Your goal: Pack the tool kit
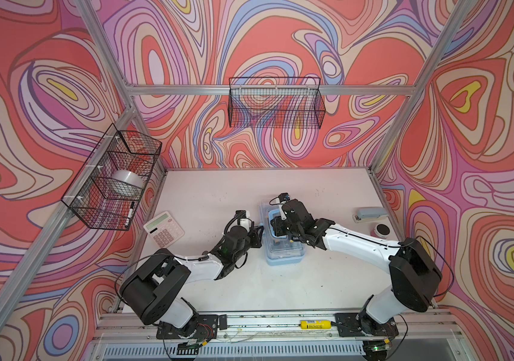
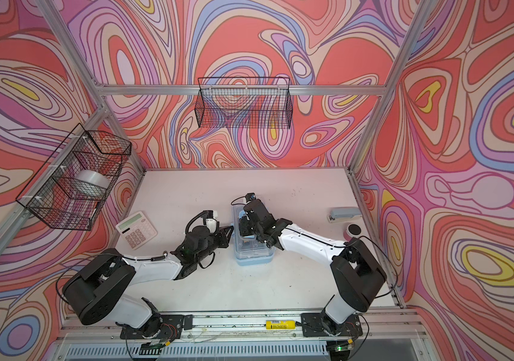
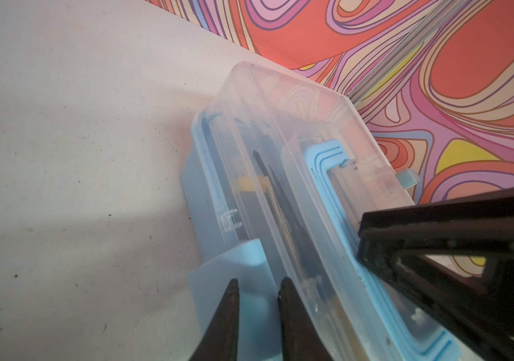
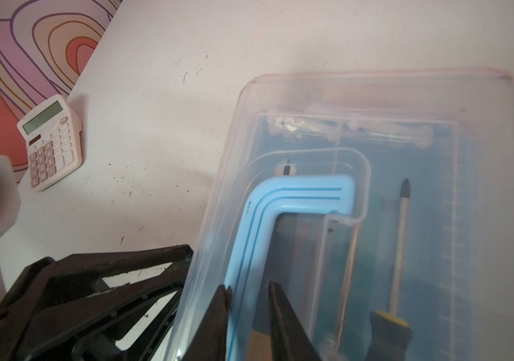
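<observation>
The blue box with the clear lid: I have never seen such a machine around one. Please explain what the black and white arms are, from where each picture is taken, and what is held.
These are two robot arms, a left arm and a right arm, fixed at the near edge of a white table. Two pictures look down on the whole scene from above, nearly the same view twice. The other two come from a camera on each wrist, looking along its claw. On the table lie the box, a calculator and a stapler. Through the clear lid a screwdriver shows. The right claw is part open at the blue handle. The left claw reaches the blue latch on the box's side; whether it grips, I cannot tell.
</observation>
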You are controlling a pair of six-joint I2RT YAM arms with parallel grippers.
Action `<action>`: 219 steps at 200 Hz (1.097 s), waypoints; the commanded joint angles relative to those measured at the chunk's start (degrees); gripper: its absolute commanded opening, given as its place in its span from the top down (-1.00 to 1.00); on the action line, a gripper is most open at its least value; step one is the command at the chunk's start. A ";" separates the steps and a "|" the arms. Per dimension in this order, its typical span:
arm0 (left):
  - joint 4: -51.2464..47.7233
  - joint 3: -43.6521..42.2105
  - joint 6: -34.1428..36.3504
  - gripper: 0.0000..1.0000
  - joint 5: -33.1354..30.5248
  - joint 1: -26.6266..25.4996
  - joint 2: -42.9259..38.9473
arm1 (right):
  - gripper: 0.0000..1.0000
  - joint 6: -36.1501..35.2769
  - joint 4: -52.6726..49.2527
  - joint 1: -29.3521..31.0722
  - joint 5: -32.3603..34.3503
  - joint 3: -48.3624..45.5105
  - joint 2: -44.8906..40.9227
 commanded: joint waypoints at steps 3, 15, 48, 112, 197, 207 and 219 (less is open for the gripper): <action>2.90 0.16 -0.81 0.52 2.14 -0.28 1.21 | 0.51 0.43 -2.74 -0.28 -0.17 -1.20 1.20; 3.38 0.08 -1.02 0.53 2.24 -0.33 1.60 | 0.51 0.54 -2.58 -0.27 -0.58 -1.11 1.09; 5.27 -0.19 -1.72 0.55 2.90 -0.33 2.97 | 0.51 0.85 -2.46 -0.27 -1.90 -1.08 1.01; 10.86 -1.98 -3.36 0.56 3.58 -0.32 5.65 | 0.52 1.48 -2.39 -0.38 -3.61 -1.28 0.26; 12.58 -3.64 -4.86 0.51 3.19 -0.28 5.03 | 0.31 5.63 -11.27 -8.15 2.96 0.06 -13.05; 13.42 -4.10 -5.56 0.51 2.50 -0.23 5.37 | 0.30 6.25 -11.49 -9.46 3.74 -0.84 -13.69; 14.68 -4.50 -6.14 0.51 2.32 -0.24 5.89 | 0.29 7.19 -11.32 -10.95 4.12 -2.21 -14.08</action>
